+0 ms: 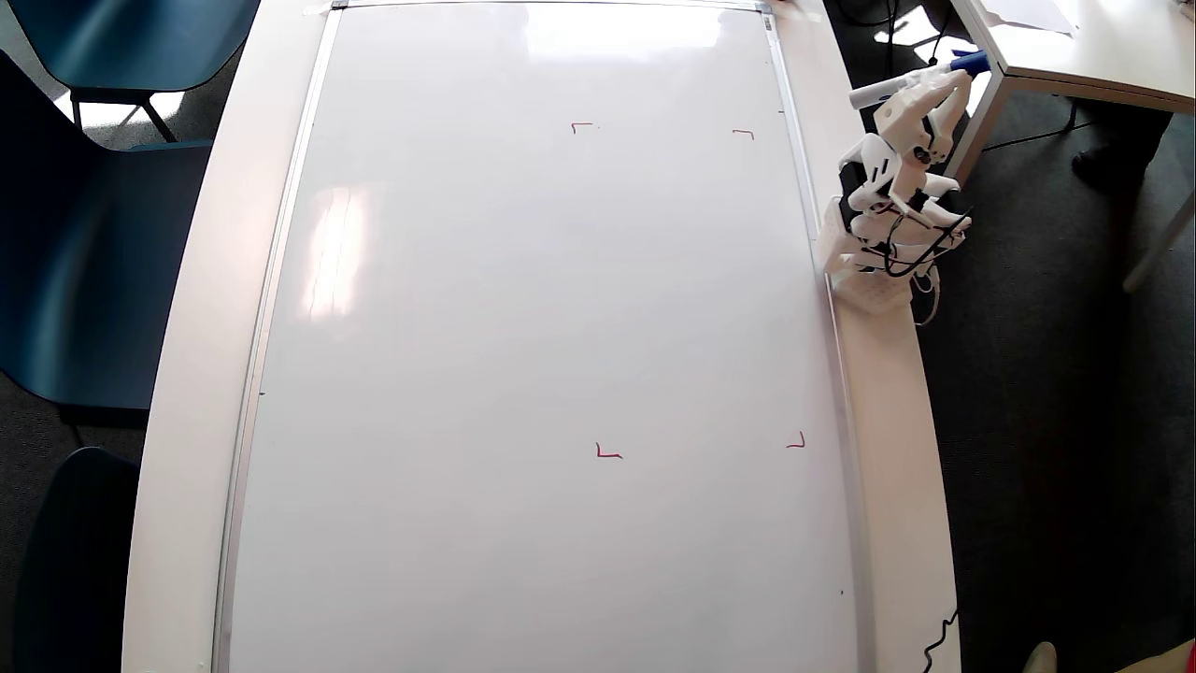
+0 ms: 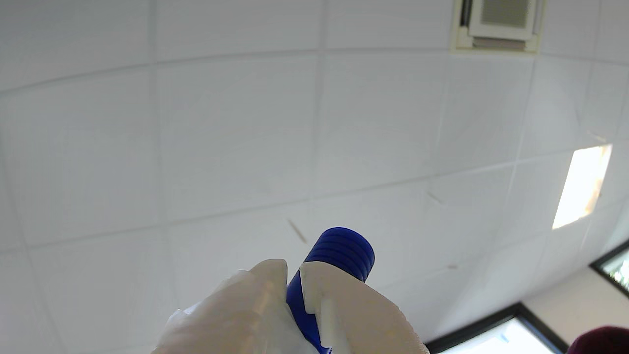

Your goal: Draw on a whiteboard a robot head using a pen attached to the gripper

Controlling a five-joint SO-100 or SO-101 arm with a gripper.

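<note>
The whiteboard (image 1: 523,355) covers most of the tabletop in the overhead view, with red corner marks (image 1: 607,453) on its right half. No robot head is in view on it. The white arm sits folded at the board's right edge. Its gripper (image 1: 937,82) is off the board, past the table's right rim, and shut on the pen (image 1: 883,92), whose blue end (image 1: 972,63) points away from the board. In the wrist view the gripper (image 2: 294,269) points at the ceiling, both white fingers (image 2: 339,300) clamped on the blue pen (image 2: 344,250). The pen's tip is hidden.
The arm's perforated white base (image 1: 874,285) is clamped at the table's right rim. Blue chairs (image 1: 84,234) stand to the left. A second table (image 1: 1093,47) stands close to the gripper at the upper right. A black cable (image 1: 939,640) hangs at the lower right.
</note>
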